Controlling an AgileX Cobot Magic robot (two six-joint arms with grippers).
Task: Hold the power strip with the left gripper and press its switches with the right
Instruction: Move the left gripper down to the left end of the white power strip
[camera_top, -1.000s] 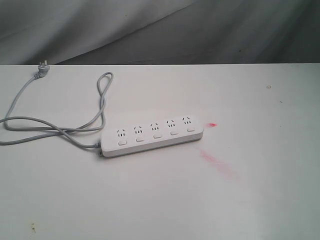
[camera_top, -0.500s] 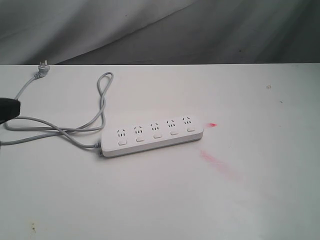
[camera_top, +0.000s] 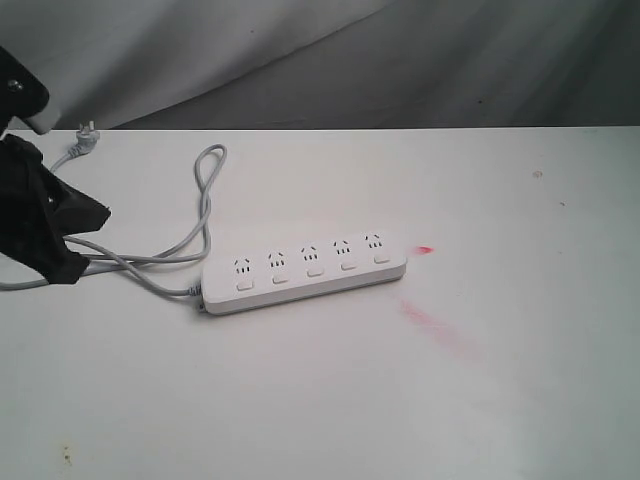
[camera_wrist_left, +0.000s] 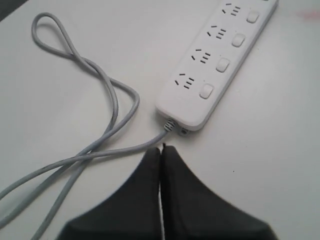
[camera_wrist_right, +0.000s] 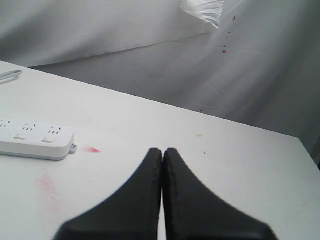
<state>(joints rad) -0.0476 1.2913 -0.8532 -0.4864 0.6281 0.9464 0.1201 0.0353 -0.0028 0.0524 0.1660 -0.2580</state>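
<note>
On the left of the counter (camera_top: 330, 410), your left end effector (camera_wrist_left: 161, 149), jaws pressed together, is hovering nearer the cord end of the power strip (camera_top: 305, 270), which is lying mid-counter, long axis running left-right; your right end effector (camera_wrist_right: 163, 152), also closed, is hanging well beyond its far end.

The right gripper (camera_wrist_right: 163, 152), fingers pressed together, hangs over the white table (camera_wrist_right: 240, 160), well apart from the power strip (camera_wrist_right: 35, 142)

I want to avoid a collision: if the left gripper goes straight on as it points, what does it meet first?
Probably the grey cord where it enters the power strip, just ahead of the left gripper's shut fingers; its height above the table is unclear.
</note>
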